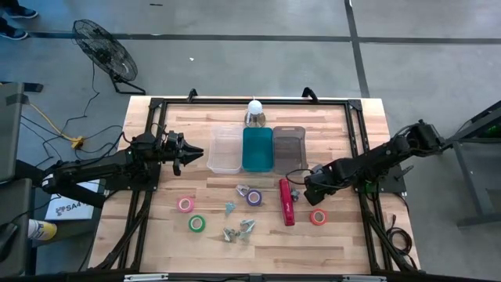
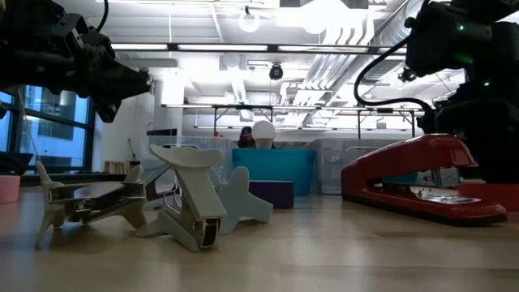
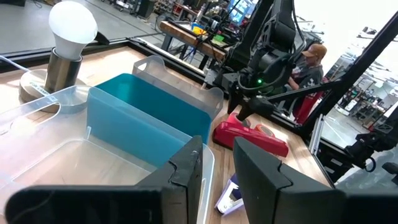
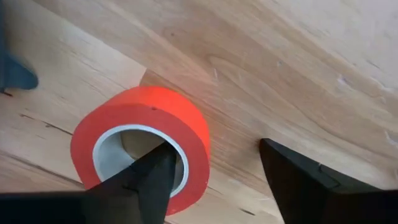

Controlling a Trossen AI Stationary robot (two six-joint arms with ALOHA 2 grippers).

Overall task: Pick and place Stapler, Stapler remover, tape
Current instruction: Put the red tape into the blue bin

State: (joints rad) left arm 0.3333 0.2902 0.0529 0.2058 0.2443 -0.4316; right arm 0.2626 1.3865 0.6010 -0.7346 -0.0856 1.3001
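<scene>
The red stapler (image 1: 286, 202) lies flat on the wooden table, right of centre. Just right of it lies an orange-red tape roll (image 4: 143, 134), flat with its hollow up. My right gripper (image 4: 214, 146) points down at this roll and is open. One finger shows in front of the hollow and the other beside the roll; I cannot tell that either touches it. Pink (image 1: 185, 204), green (image 1: 196, 224) and purple (image 1: 254, 197) tape rolls lie to the left, among several silvery staple removers (image 1: 247, 225). My left gripper (image 3: 217, 149) waits level at the table's left with a narrow gap and nothing in it.
Three bins stand side by side at the far middle: clear (image 1: 225, 149), teal (image 1: 257, 149) and smoky grey (image 1: 289, 147). A small lamp with a white bulb (image 1: 255, 113) stands behind them. A black frame (image 1: 354, 106) borders the table. A person (image 3: 311, 56) sits beyond the table.
</scene>
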